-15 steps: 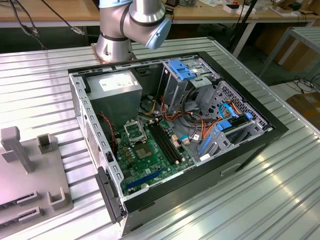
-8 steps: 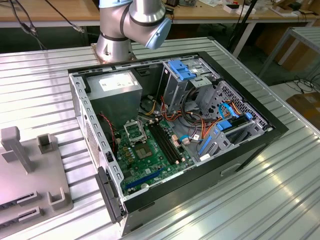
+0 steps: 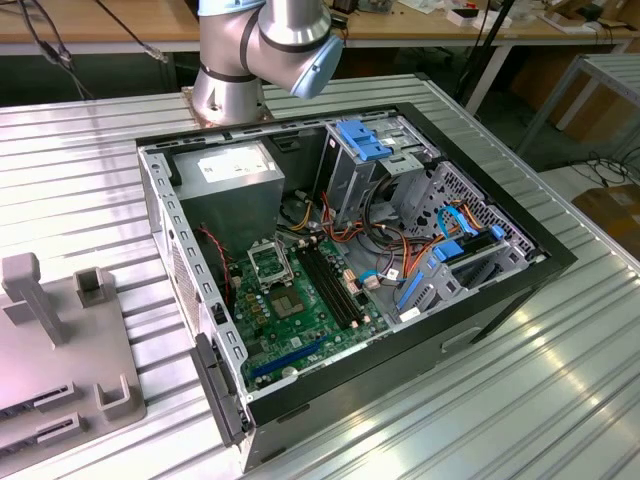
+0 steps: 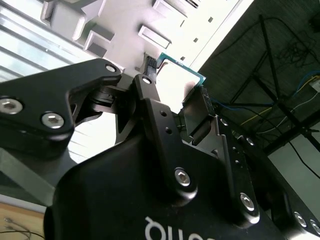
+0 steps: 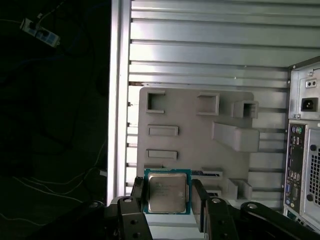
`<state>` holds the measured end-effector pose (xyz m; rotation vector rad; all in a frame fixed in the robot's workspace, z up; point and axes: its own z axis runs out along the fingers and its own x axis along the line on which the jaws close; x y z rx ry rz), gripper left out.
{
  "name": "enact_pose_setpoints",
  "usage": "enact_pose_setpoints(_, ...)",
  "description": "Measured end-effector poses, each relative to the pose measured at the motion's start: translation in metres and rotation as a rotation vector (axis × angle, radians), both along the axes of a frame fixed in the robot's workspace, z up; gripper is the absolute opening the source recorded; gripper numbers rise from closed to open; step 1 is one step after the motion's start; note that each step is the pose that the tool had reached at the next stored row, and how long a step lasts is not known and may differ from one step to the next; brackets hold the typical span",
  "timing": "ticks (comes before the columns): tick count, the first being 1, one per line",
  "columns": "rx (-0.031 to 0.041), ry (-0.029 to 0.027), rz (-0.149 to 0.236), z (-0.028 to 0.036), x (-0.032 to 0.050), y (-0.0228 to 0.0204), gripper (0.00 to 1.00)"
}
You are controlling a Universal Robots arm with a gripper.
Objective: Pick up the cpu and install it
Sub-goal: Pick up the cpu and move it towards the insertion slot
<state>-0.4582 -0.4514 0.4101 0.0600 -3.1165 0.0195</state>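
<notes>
Black fingers of the end effector are clamped on two opposite edges of the cpu. In the first wrist view its silver top hangs above the grey fixture tray on the ribbed counter. The second wrist view adds its green rim. The exterior view shows the open computer case and socket frame.

Exterior view: high oblique over computer case. Wrist views: close behind hand, sharing tray.

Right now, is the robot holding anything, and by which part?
Yes: the cpu, pinched by two opposite side edges in the end effector, with its flat metal top left uncovered.
</notes>
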Motion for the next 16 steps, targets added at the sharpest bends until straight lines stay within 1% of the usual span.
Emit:
enact_pose_setpoints(3, 0.0000, 0.0000, 0.000, 0.0064, 0.0000, 0.0000, 0.47)
enact_pose_setpoints(8, 0.0002, 0.0001, 0.000, 0.0066, 0.0001, 0.0000, 0.47)
enact_pose_setpoints(10, 0.0001, 0.0003, 0.000, 0.0067, 0.0014, -0.0001, 0.47)
enact_pose_setpoints(16, 0.0002, 0.0000, 0.000, 0.0065, 0.0117, 0.0000, 0.47)
